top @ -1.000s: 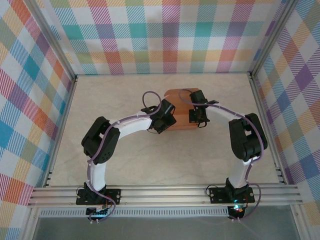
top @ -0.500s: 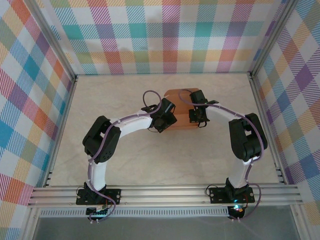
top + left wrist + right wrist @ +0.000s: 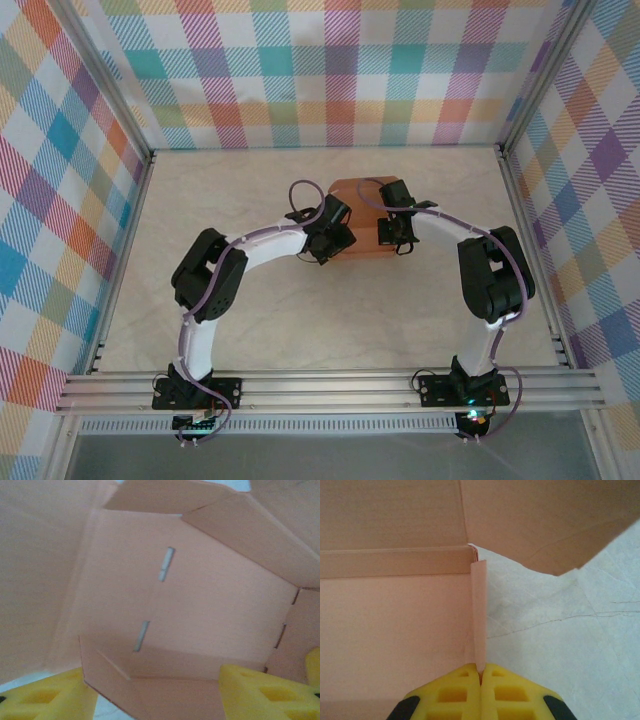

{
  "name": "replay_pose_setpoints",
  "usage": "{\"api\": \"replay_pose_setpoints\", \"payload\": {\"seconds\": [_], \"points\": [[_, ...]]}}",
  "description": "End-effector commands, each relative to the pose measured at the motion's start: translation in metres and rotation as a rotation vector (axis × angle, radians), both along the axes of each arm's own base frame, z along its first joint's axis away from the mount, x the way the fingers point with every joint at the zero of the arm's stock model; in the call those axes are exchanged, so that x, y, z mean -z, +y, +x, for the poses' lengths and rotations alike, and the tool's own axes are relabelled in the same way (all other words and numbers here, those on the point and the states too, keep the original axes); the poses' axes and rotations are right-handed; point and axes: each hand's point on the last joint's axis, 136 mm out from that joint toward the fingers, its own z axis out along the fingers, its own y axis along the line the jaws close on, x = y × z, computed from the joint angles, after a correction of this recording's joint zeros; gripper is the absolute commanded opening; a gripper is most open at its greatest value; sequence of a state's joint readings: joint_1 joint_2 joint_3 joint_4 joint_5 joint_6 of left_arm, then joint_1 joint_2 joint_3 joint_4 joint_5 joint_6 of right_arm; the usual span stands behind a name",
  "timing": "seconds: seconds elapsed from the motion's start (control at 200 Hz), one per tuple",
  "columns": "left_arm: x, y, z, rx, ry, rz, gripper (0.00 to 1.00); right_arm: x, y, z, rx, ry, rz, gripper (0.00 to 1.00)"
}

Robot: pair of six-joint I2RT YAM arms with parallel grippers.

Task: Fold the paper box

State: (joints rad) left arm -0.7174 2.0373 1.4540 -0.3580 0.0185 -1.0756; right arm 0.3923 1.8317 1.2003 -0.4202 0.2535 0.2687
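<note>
The paper box [image 3: 352,196] is lying on the desk [image 3: 250,320], toward the far middle of it. I am counting one box. It is partly formed: its floor panel is lying flat, and several walls and flaps are standing or leaning around that panel.

I am working with two arms and two claws, one at each side of the box.

My left claw [image 3: 327,240] is sitting at the box's left near corner. In the left wrist view its two yellow fingers [image 3: 45,697] are standing wide apart and clamping nothing. A low folded flap [image 3: 150,677] of the box is lying across the gap between them. Beyond that flap, the floor panel is showing two narrow slots [image 3: 166,564], one farther and one nearer, both in line along a faint crease.

My right claw [image 3: 393,236] is sitting at the box's right edge. In the right wrist view its two yellow fingers are pressing together on the near end of one thin upright side wall [image 3: 479,615]. That wall is standing edge-on, running away from the claw to the box's far corner. Bare desk is lying just to the right of the wall, and one large flap is leaning over the far corner.
</note>
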Motion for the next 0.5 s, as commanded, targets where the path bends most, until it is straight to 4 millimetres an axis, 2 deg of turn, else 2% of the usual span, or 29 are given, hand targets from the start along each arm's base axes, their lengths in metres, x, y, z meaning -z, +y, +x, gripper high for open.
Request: {"api": "replay_pose_setpoints", "payload": {"seconds": [0.0, 0.09, 0.13, 0.285, 0.38, 0.495], "points": [[-0.006, -0.021, 0.010, 0.097, -0.030, -0.054, 0.63, 0.005, 0.002, -0.001, -0.023, 0.020, -0.004, 0.00], [-0.002, -0.031, 0.006, 0.157, -0.029, -0.081, 0.62, 0.006, 0.003, -0.002, -0.025, 0.022, 0.004, 0.00], [-0.006, -0.039, 0.010, 0.187, -0.058, -0.111, 0.62, 0.006, 0.004, -0.002, -0.028, 0.024, 0.006, 0.00], [-0.009, -0.052, 0.008, 0.297, -0.088, -0.137, 0.59, 0.008, 0.005, -0.002, -0.033, 0.026, 0.009, 0.00], [-0.010, -0.062, 0.001, 0.395, -0.093, -0.165, 0.57, 0.008, 0.007, -0.002, -0.040, 0.027, 0.017, 0.00], [-0.004, -0.061, -0.014, 0.524, -0.069, -0.156, 0.57, 0.009, 0.008, -0.004, -0.052, 0.034, 0.024, 0.00]]}}
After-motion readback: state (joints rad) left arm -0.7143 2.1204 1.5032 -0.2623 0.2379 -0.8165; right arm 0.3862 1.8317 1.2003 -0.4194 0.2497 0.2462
